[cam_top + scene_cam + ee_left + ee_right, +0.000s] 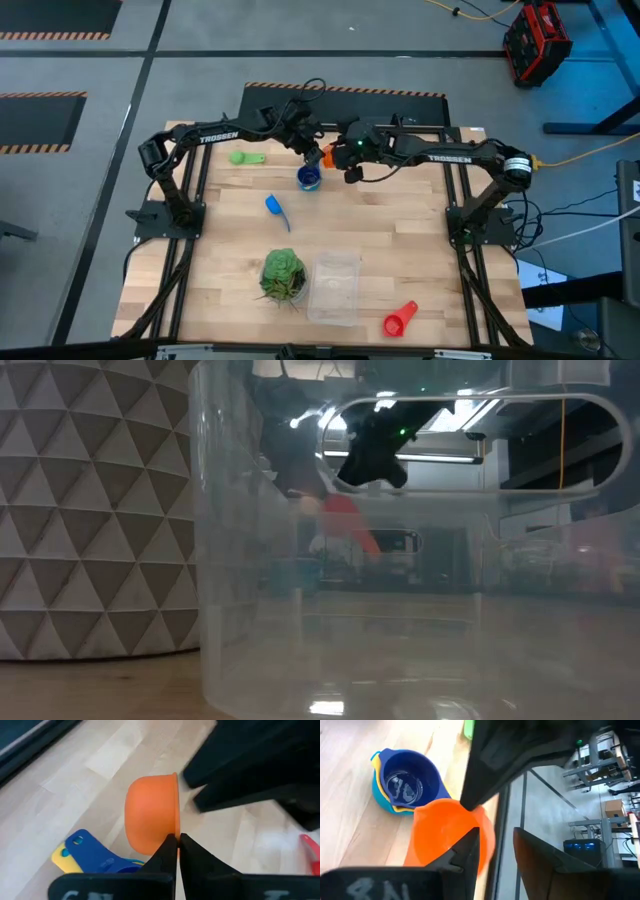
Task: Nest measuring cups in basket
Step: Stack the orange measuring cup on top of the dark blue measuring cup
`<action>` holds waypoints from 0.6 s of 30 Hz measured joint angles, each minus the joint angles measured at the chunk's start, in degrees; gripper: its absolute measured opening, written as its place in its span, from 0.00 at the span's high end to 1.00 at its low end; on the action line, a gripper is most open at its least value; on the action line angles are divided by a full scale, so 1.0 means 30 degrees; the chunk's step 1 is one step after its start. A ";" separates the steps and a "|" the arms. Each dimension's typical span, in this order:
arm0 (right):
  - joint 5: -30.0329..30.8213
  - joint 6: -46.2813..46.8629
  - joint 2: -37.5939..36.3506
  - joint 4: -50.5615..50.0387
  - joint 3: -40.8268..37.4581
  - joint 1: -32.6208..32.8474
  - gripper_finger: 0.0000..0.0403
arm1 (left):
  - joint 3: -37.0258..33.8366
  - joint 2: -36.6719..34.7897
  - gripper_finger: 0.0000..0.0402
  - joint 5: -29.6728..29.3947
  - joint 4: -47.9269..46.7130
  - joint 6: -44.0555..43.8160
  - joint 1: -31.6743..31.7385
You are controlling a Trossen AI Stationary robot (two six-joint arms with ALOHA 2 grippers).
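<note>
My left gripper (pixel 312 150) is shut on an orange measuring cup (pixel 327 155) above the table's far middle. My right gripper (pixel 492 852) is open right beside it, one finger (pixel 465 852) in front of the cup's bowl (pixel 442 832). A nest of dark blue, yellow and blue cups (pixel 308 178) stands on the table just below. A green cup (pixel 247 157), a light blue cup (pixel 277 208) and a red cup (pixel 398 320) lie apart. The clear basket (pixel 335 288) stands near the front edge. My left gripper pinches the orange cup's rim (pixel 174 831) between its two fingers. The cup is on its side, its mouth turned toward my right gripper, and is lifted clear of the table. My right gripper stands at the cup's rim; whether it touches the cup, I cannot tell.
A green leafy ball (pixel 283 275) stands just left of the basket. In the low view the basket's clear wall (pixel 250 580) fills the picture, with a white faceted thing (pixel 90 510) to its left. Bare wood lies between the nest and the basket.
</note>
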 joint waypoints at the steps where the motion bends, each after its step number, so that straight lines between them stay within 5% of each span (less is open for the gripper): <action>1: 0.0015 -0.0002 -0.0317 -0.0252 0.0000 0.0000 0.70 | 0.0000 0.0000 1.00 -0.0142 0.0006 0.0005 0.0000; 8: 0.0089 0.1435 -0.3073 -0.3060 0.0000 -0.0127 0.70 | 0.0000 0.0000 1.00 -0.1606 0.0190 0.0159 -0.0044; 18: 0.0079 0.8992 -0.7457 -0.9146 0.0004 -0.2165 0.70 | 0.0000 0.0000 1.00 -0.2685 0.2888 0.1125 -0.0089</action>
